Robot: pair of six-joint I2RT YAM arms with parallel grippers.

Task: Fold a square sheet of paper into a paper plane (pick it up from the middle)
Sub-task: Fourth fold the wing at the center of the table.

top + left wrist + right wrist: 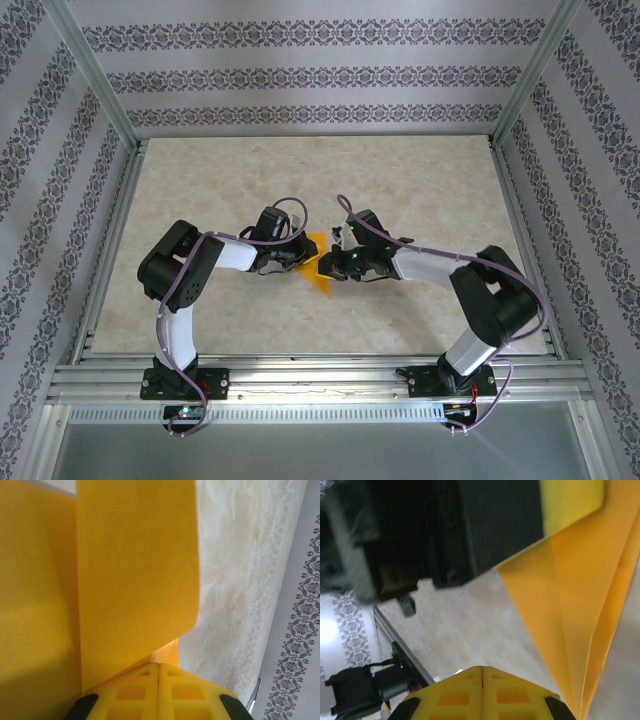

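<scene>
The paper plane is orange-yellow paper folded to a pointed dart, its tip toward the near edge, in the middle of the table between both grippers. My left gripper is shut at its upper left part. In the left wrist view the closed yellow tips meet the paper plane, which spreads over the left and middle, one flap curling up on the left. My right gripper is shut above the paper. The right wrist view has its jaws closed on nothing, with the creased paper plane to the right.
The beige marbled table has patterned walls on three sides. An aluminium rail runs along the near edge with both arm bases. In the right wrist view the left gripper's black body hangs close above.
</scene>
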